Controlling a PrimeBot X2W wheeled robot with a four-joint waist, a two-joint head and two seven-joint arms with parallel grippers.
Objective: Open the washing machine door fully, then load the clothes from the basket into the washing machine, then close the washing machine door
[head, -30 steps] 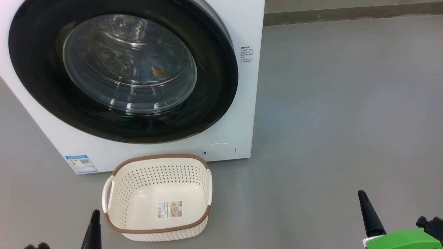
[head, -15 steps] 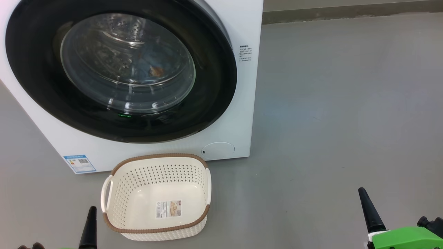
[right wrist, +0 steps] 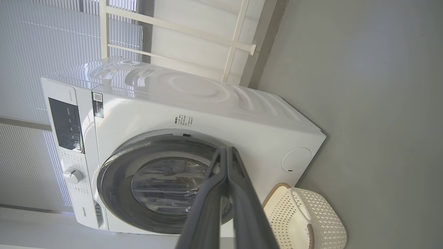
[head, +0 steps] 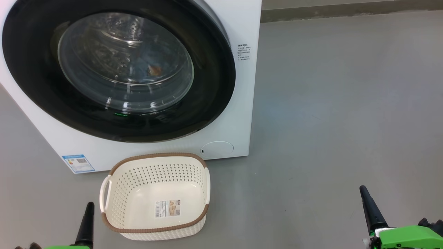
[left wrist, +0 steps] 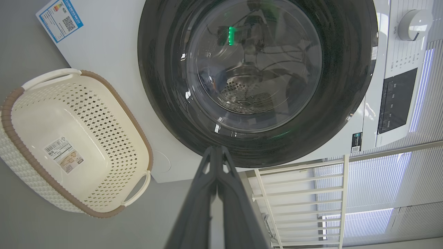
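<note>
so the washing machine (head: 242,114) sits on the grey floor (head: 346,103) with the washing machine door (head: 31,79) shut flat against its front, glossy black rim and the bulgy glass (head: 104,52) in the middle. Through the glass there's a bluish patch with a small orange spot, looks like the clothes (head: 154,70) lying in the steel drum (head: 114,27), reflections hide the rest. The basket (head: 157,229) stands upright on the floor just in front of the machine, below the lower right part of the door, very near the front panel but can't tell if it touches. Its cream bottom shows the paper label (head: 168,208) stuck there. Round service cap (head: 217,148) is just past the basket's far right corner, blue energy sticker (head: 78,163) down at the machine's lower left.

left claw (head: 90,206) is low at the bottom edge of the head view, just left of the basket, fingers pressed together with nothing between them. right claw (head: 362,189) is well off to the right above the floor, well apart from machine and basket, pinched together too and holding nothing. Right wrist view also catches the control panel (right wrist: 65,124) and a round knob (right wrist: 72,175) at the top of the machine's front
</note>
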